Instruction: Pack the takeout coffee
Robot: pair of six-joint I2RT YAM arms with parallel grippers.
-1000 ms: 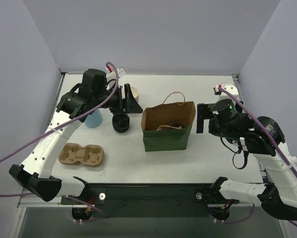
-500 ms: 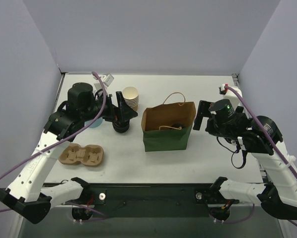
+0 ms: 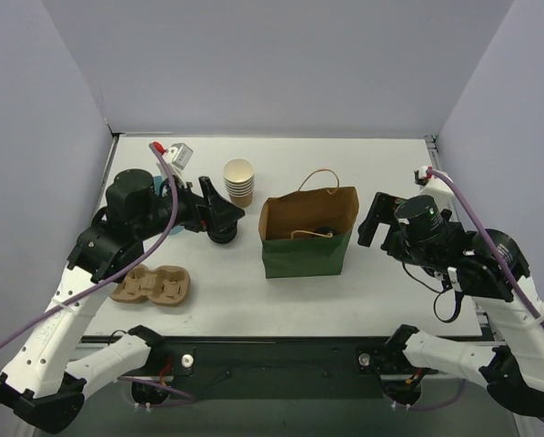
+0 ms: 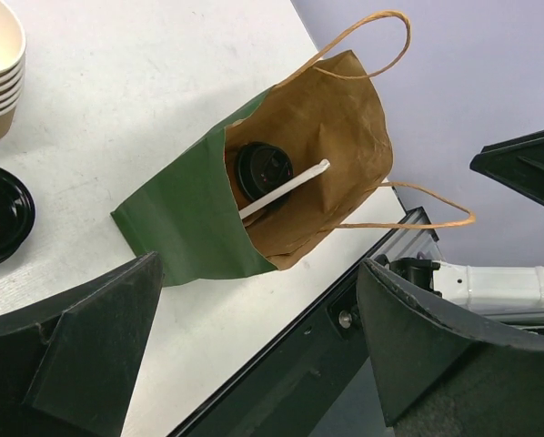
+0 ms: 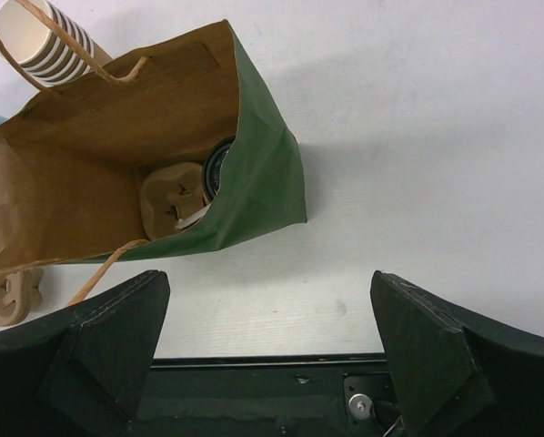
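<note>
The takeout coffee (image 4: 265, 170) stands inside the green and brown paper bag (image 3: 307, 250), its black lid up and a white stick lying across it. From the right wrist only an edge of the lid (image 5: 219, 162) shows, beside a brown cup carrier (image 5: 172, 198) in the bag. My left gripper (image 3: 219, 202) hangs open and empty left of the bag, above the loose black lids (image 3: 222, 231). My right gripper (image 3: 372, 218) is open and empty just right of the bag. In the wrist views the left gripper (image 4: 261, 273) and right gripper (image 5: 270, 282) hold nothing.
A stack of lidless tan cups (image 3: 239, 181) stands behind the lids. A second cup carrier (image 3: 152, 285) lies near the front left. The bag's twine handles (image 4: 372, 36) stick up. A light blue cup (image 3: 156, 185) is mostly hidden behind my left arm.
My left arm has pulled back left, away from the cup stack. My right arm has drawn slightly back to the right. The bag has stayed put.
</note>
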